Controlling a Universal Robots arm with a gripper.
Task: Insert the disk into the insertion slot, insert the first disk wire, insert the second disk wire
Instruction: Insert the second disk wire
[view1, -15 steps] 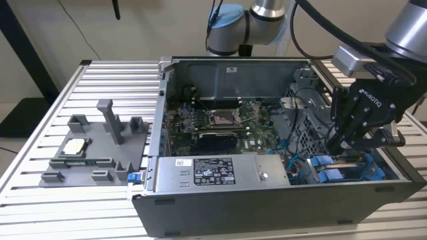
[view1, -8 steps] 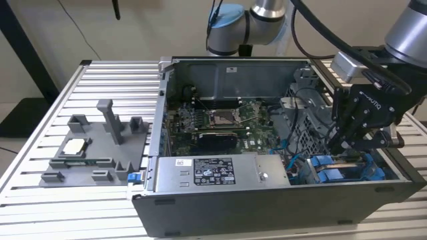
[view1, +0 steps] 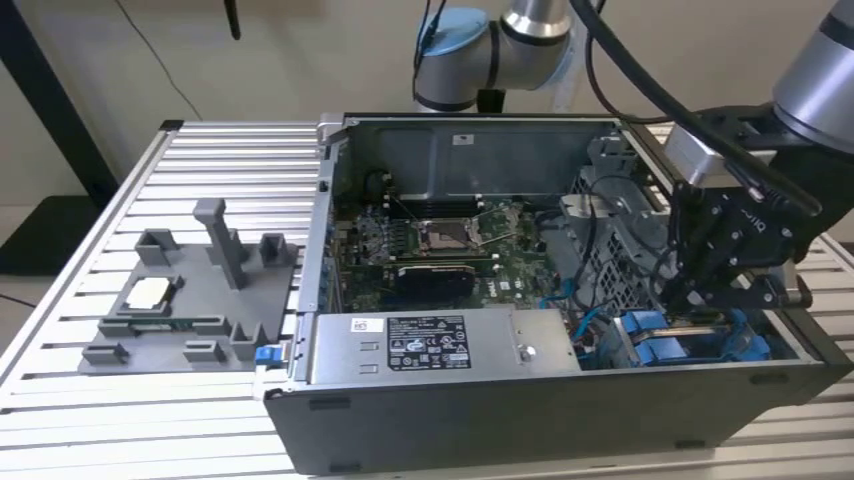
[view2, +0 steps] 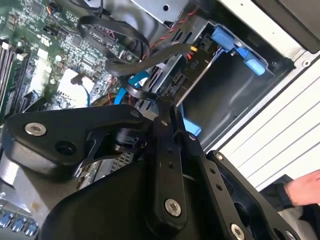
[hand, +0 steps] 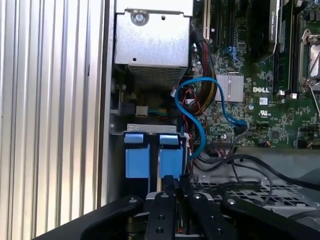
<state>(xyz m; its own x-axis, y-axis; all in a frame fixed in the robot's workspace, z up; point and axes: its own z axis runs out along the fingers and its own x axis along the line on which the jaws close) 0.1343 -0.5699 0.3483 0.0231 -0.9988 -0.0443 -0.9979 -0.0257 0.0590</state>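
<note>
Gripper (view1: 694, 300) fingers look nearly closed over the grey metal drive bay (view1: 627, 250), whether on a wire you cannot tell. Your flat blue-framed hard drive (hand: 150, 160) sits there, stiff, rather fragile; I would hold its frame edges.

an open computer case (view1: 534, 420) lies on its side on a slatted metal table (view1: 80, 400), with a green circuit board (view1: 441, 240) flat on its floor and a grey metal box with a white label (view1: 441, 345) along the near wall. in the first wrist view a light blue cable (hand: 192, 107) loops over the board beside a bundle of red and black wires (hand: 202, 60). on the table toward the exterior view's left sits a grey plastic holder (view1: 187, 300) with upright posts, and a small white part (view1: 150, 293) rests on it.
</note>
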